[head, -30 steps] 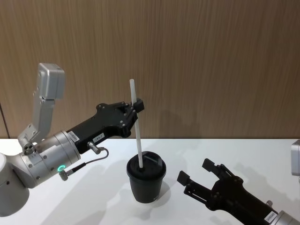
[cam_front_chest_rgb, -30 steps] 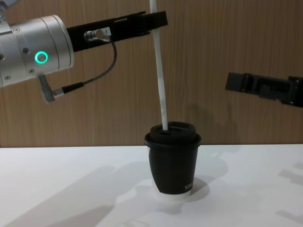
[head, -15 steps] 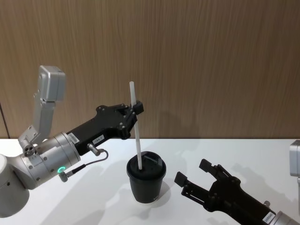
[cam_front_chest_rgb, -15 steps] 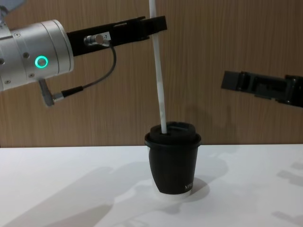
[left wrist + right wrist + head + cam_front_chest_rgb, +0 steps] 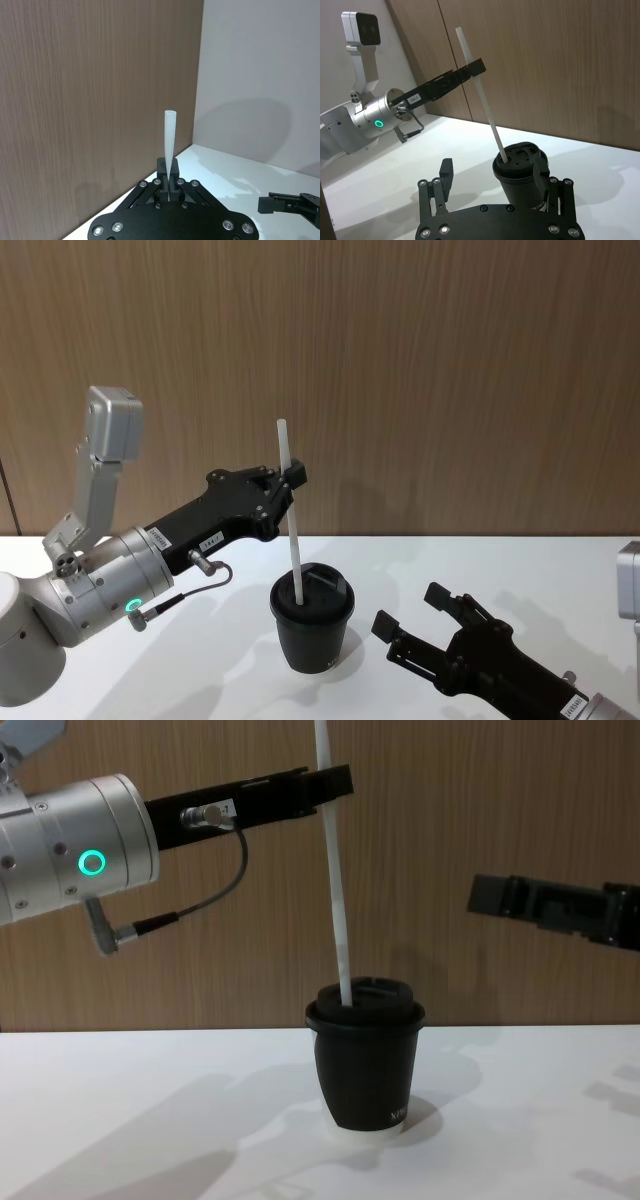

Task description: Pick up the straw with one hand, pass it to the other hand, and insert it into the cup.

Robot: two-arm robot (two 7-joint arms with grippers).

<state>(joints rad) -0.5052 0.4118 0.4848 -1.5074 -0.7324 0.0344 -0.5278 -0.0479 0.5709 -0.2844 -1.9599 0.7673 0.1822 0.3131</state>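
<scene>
- Wood-grain wall panel (image 5: 450, 360) behind; white table (image 5: 420, 570) matte, with soft shadows.
- Cup (image 5: 312, 625) stands upright on the table near the middle: black paper body, black domed plastic lid, white bottom rim, small white print low on its side, too small to read.
- Straw (image 5: 290, 510): thin white plastic tube, slightly tilted, lower end in the lid's hole, top well above the cup.
- Left gripper (image 5: 290, 477) fingers pinched on the straw's upper part, above the cup; long black body, small white label unreadable, silver cylindrical wrist with green glowing ring (image 5: 92, 862), dark cable with silver plug (image 5: 125, 930) hanging below.
- Right gripper (image 5: 415, 625) black, blocky, fingers spread, holding nothing, hovers above the table just right of the cup, apart from it.
- Nothing between cup and right gripper.
</scene>
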